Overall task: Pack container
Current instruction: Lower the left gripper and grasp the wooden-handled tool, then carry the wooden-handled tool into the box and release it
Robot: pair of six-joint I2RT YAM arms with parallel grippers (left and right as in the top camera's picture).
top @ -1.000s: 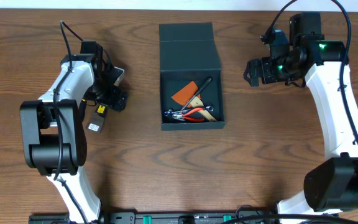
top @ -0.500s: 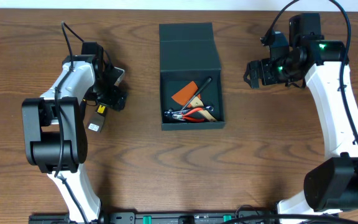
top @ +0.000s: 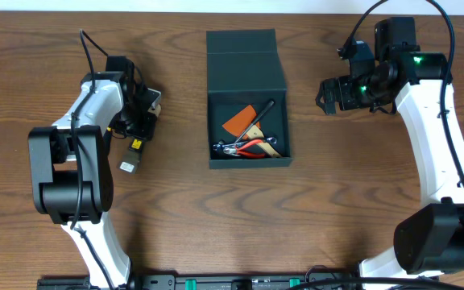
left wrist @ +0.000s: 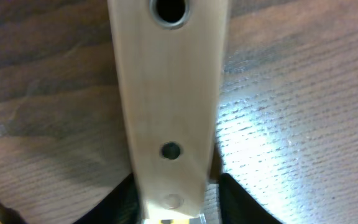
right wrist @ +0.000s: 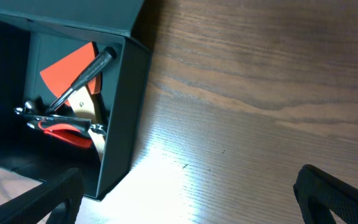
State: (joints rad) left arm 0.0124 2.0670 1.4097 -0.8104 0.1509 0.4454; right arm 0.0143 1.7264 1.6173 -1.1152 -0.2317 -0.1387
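The container (top: 246, 58), a dark teal-black square box, lies at the table's middle with its flap lid folded back. Inside are an orange flat piece (top: 238, 121), a black screwdriver (top: 264, 109) and red-handled pliers (top: 252, 145). The right wrist view shows its near wall (right wrist: 120, 124). Left of the box, my left gripper (top: 145, 121) is shut on a wooden-handled tool (top: 135, 147) low over the table. In the left wrist view the pale handle (left wrist: 166, 93), with a hole and rivets, fills the gap in my left gripper (left wrist: 173, 199). My right gripper (top: 326, 94) is open and empty, right of the box; its fingers (right wrist: 55, 199) frame bare table.
Wood-grain table (top: 296, 217) all round. The left arm's base (top: 67, 181) and the right arm's base (top: 437, 238) stand near the front edge. The table's back edge runs just behind the container's lid.
My left gripper has closed in on the wooden handle. The tool's yellow-and-black end has swung slightly on the table. The right arm has not moved.
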